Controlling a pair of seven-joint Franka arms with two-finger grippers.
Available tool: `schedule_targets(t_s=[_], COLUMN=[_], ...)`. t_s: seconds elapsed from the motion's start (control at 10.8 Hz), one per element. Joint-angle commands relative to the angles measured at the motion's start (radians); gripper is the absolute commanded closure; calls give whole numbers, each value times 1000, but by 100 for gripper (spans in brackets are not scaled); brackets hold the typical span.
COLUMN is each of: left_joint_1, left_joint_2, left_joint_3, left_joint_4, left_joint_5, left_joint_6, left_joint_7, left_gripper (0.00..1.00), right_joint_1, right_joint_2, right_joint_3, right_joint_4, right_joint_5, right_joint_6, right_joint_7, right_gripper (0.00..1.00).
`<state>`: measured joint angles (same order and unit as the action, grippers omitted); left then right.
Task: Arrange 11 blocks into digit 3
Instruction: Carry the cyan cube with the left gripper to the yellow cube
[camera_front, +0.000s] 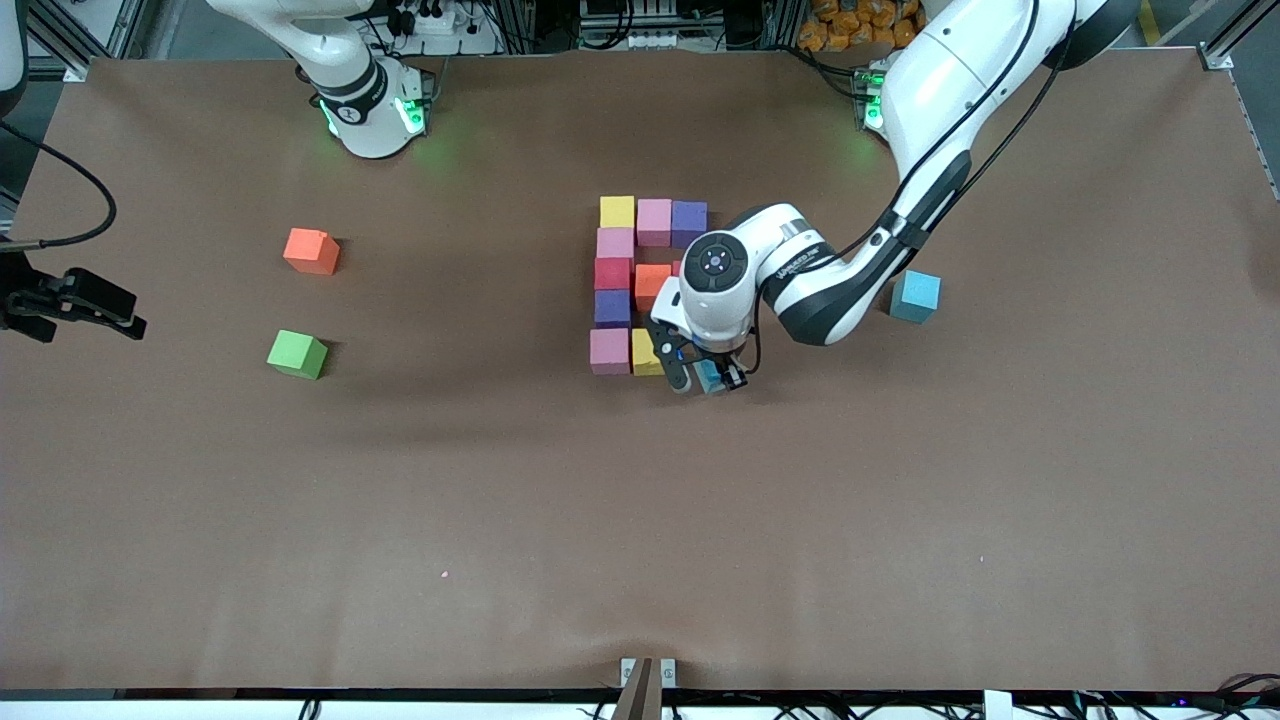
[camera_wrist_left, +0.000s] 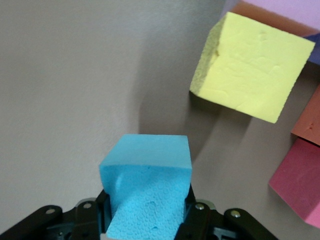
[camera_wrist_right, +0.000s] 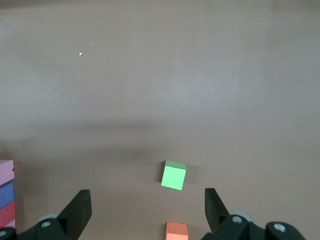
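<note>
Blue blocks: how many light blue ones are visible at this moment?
2: one blue block clamped in the left gripper beside the figure's yellow block; a second blue block loose, toward the left arm's end.

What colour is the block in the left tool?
Light blue block, clearest in the left wrist view, pinched by the left tool.

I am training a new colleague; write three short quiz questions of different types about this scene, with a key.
1. True or false: the left tool is shut on a light blue block.
2. Multiple choice: the yellow block in the figure's row nearest the front camera touches which block?
A. pink block
B. green cube
C. loose orange block
3. Fill in: the right tool waits open above the table near the right arm's end, and its wrist view shows a green cube and an ____ block.

Key: 1 true; 2 A; 3 orange.
</note>
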<state>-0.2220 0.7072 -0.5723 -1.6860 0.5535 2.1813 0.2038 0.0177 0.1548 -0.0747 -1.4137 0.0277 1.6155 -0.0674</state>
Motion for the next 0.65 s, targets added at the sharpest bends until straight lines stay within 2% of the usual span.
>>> schedule_targets(t_s=[0.0, 0.55], left_joint_1=[0, -37], left_joint_2=[-26, -9], left_joint_3=[-11, -11], left_joint_4=[-35, -47], left_joint_5=[45, 125], left_joint_6=[21, 64], left_joint_7=[14, 23], left_gripper=[100, 100], right_joint_1=[-7, -6], right_joint_2=[-6, -4], right_joint_3=[4, 4], right_joint_4=[-7, -5], right_joint_5=[4, 4], right_joint_6=[6, 9], right_joint_7=[-9, -11], right_gripper=[0, 0])
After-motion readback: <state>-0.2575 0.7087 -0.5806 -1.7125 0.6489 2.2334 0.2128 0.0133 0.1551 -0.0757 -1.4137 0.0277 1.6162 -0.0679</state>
